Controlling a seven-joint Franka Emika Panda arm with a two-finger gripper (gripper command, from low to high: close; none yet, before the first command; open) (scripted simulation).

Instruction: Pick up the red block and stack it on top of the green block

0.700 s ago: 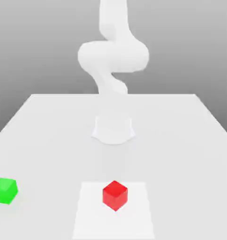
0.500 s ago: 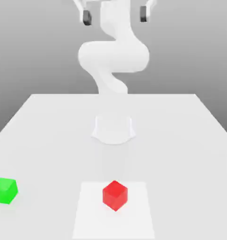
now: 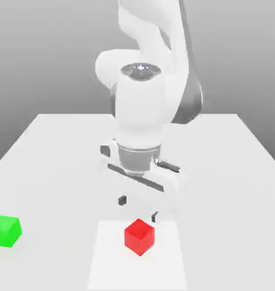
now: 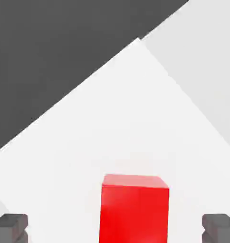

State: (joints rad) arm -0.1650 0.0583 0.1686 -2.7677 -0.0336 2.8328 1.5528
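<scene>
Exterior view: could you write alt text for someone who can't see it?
A white robot arm's open gripper hangs just above a red block on a white table. A green block sits apart, near the exterior view's left edge.

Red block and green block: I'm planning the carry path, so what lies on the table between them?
Nothing: in the exterior view the table is bare between the red block and the green block.
</scene>
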